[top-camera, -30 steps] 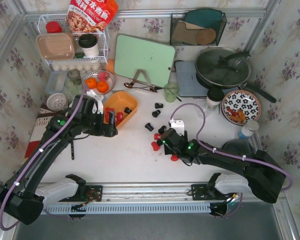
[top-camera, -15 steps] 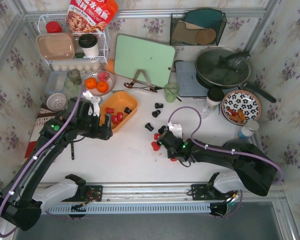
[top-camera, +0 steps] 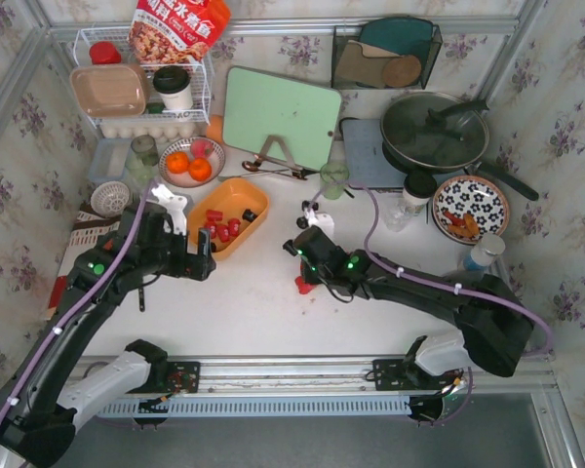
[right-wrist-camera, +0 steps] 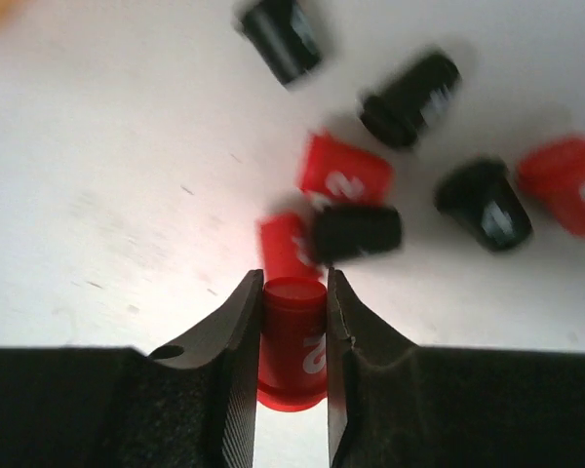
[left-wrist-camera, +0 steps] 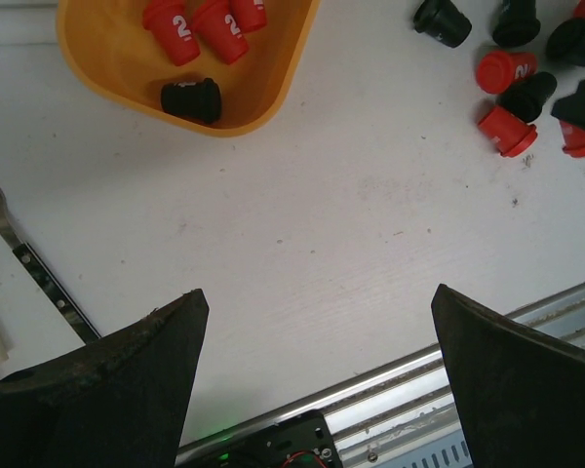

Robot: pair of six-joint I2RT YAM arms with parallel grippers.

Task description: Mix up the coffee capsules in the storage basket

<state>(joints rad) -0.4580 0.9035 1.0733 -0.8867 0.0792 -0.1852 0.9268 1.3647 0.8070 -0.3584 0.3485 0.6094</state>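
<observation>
The orange-yellow storage basket lies left of centre; in it are a few red capsules and two black ones. In the left wrist view the basket is at the top left with red capsules and a black capsule. Loose black capsules and red ones lie on the table. My right gripper is shut on a red capsule above several loose capsules. My left gripper is open and empty, just near of the basket.
A green cutting board stands at the back. A bowl of oranges and a white wire rack are at the back left. A lidded pan, a patterned plate and a glass are on the right.
My right gripper has moved left and away from me with the red capsule. My left gripper has barely moved.
</observation>
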